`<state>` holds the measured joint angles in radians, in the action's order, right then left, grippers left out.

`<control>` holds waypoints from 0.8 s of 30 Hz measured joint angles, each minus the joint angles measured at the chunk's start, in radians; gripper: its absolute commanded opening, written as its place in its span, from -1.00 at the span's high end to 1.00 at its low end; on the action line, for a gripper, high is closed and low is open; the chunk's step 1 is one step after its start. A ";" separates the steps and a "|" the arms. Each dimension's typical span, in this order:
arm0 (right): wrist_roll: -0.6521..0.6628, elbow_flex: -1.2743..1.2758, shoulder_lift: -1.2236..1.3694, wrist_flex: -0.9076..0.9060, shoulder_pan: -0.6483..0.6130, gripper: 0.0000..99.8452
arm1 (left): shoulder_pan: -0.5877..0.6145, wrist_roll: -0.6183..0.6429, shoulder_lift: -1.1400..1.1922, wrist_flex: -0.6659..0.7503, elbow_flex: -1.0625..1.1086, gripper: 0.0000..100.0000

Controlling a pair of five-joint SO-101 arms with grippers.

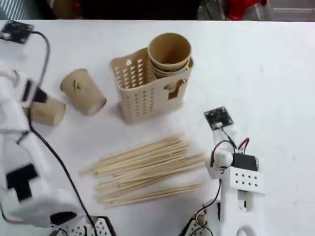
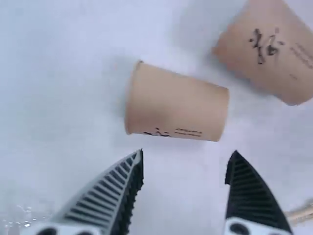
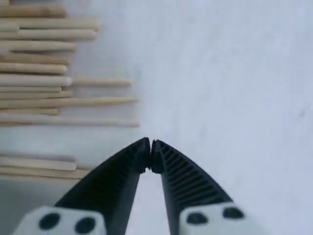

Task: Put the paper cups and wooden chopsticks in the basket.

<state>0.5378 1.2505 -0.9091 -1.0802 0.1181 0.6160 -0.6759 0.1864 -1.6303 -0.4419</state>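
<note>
1. Basket [image 1: 147, 93] stands upright on the table [image 1: 266, 64], mid-width, toward the far edge. Stacked cups [image 1: 170, 51] sit inside it.
2. Two loose cups lie on their sides near the left edge: cup A [image 1: 83, 91] beside the basket, cup B [image 1: 47, 112] closer to the edge.
3. Left gripper [image 2: 188, 161]: jaws wide, empty, just short of cup B.
4. Chopsticks [image 1: 147, 169]: loose pile toward the near edge.
5. Right gripper [image 3: 150, 144]: tips pinched together, holding nothing, beside the chopstick ends.

One end of the lying cup [image 1: 49, 113] sits behind the left arm [image 1: 17, 105]; the basket [image 1: 147, 98] hides the stacked cups [image 1: 170, 51] lower down.
</note>
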 measured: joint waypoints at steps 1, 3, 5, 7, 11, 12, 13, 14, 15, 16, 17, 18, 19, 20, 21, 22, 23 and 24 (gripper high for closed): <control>0.000 0.025 0.000 0.026 0.000 0.96 | 0.021 -0.035 0.069 -0.008 -0.068 0.43; 0.000 0.075 0.000 0.080 0.000 0.96 | 0.057 -0.107 0.203 -0.037 -0.218 0.38; 0.000 0.123 0.000 0.138 0.000 0.96 | 0.080 -0.173 0.334 -0.068 -0.373 0.33; 0.000 0.132 0.002 0.161 0.000 0.96 | 0.092 -0.221 0.466 -0.089 -0.532 0.32; 0.000 0.140 0.000 0.172 0.002 0.96 | 0.094 -0.287 0.695 -0.124 -0.812 0.33; 0.000 0.141 0.000 0.175 0.002 0.96 | 0.094 -0.305 0.746 -0.129 -0.872 0.33; 0.000 0.141 0.000 0.175 0.002 0.96 | 0.094 -0.321 0.790 -0.130 -0.922 0.33; 0.000 0.141 0.000 0.178 0.002 0.96 | 0.094 -0.327 0.830 -0.133 -0.965 0.33; 0.000 0.141 0.000 0.178 0.002 0.96 | 0.094 -0.330 0.862 -0.135 -1.000 0.33; 0.000 0.141 0.000 0.178 0.002 0.96 | 0.095 -0.331 0.887 -0.137 -1.030 0.33; 0.000 0.141 0.000 0.178 0.002 0.96 | 0.095 -0.334 0.907 -0.137 -1.049 0.33; 0.000 0.141 0.000 0.178 0.000 0.96 | 0.095 -0.334 0.924 -0.137 -1.062 0.33; 0.000 0.144 0.000 0.178 0.002 0.96 | 0.097 -0.334 0.936 -0.137 -1.073 0.33; 0.000 0.144 0.000 0.178 0.002 0.96 | 0.097 -0.334 0.941 -0.140 -1.080 0.33; 0.000 0.144 0.000 0.178 0.002 0.96 | 0.097 -0.334 0.944 -0.146 -1.085 0.33; 0.000 0.144 0.000 0.178 0.002 0.96 | 0.097 -0.334 0.950 -0.150 -1.092 0.33; 0.000 0.144 0.000 0.178 0.000 0.96 | 0.098 -0.334 0.953 -0.152 -1.092 0.33; 0.000 0.144 0.000 0.178 0.000 0.96 | 0.098 -0.334 0.956 -0.153 -1.092 0.33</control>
<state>0.5378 1.3947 -0.9091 -0.9022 0.1181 0.7142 -1.0104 1.1423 -1.7837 -1.5344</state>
